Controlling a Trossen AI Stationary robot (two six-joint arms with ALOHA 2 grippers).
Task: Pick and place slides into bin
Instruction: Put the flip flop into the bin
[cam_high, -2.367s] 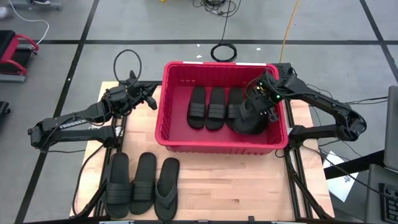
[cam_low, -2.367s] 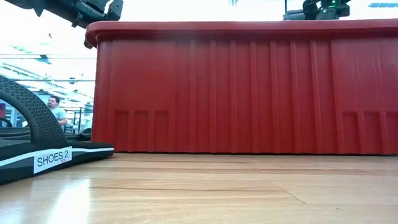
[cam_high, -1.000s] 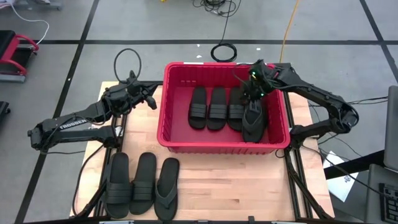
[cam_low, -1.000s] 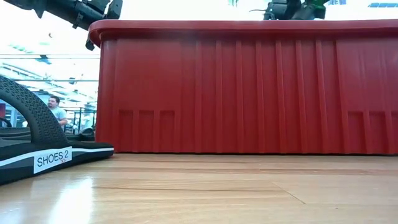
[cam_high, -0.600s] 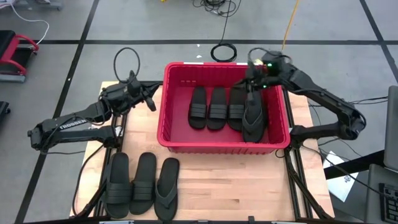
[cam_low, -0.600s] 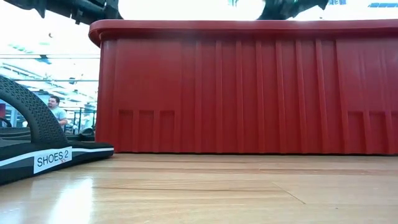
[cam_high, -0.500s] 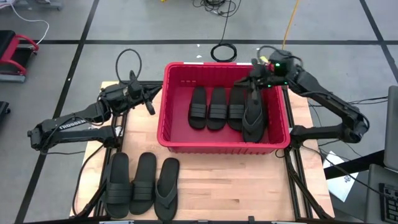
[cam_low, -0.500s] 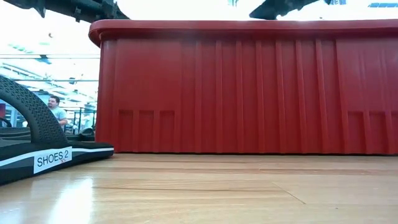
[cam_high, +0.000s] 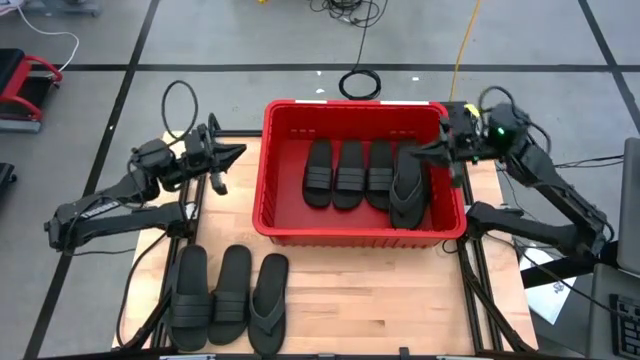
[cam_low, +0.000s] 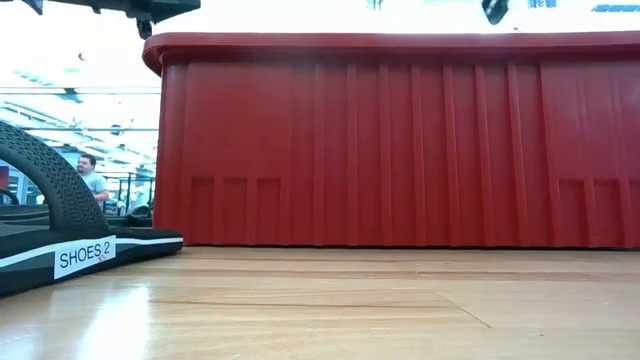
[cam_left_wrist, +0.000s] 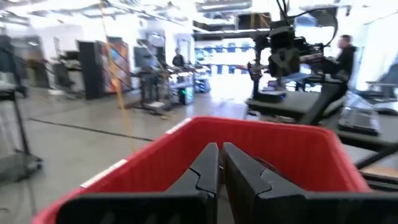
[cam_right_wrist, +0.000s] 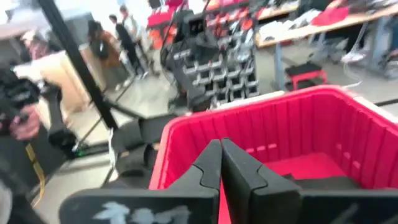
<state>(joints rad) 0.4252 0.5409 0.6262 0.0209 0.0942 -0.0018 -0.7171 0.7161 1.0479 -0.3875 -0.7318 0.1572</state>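
high view: four slides (cam_high: 362, 178) inside bin (cam_high: 283, 224), three slides (cam_high: 229, 298) at table's 7 o'clock; low view hides contents. right gripper (cam_high: 437, 157) clamped empty over bin's 3 o'clock rim; left gripper (cam_high: 228, 155) pinched, empty.

A pale wooden worktop (cam_high: 350, 290) stands on a grey floor (cam_high: 250, 35) crossed by dark tape lines (cam_high: 300, 67). A yellow cable (cam_high: 462, 40) and a coiled black cable (cam_high: 360, 83) lie on the floor beyond the worktop. A red stand (cam_high: 22, 95) sits at the far left. Ahead of the left jaws, a bright hall holds racks, desks and 2 people. Ahead of the right jaws are several people (cam_right_wrist: 118, 34) and shelving.
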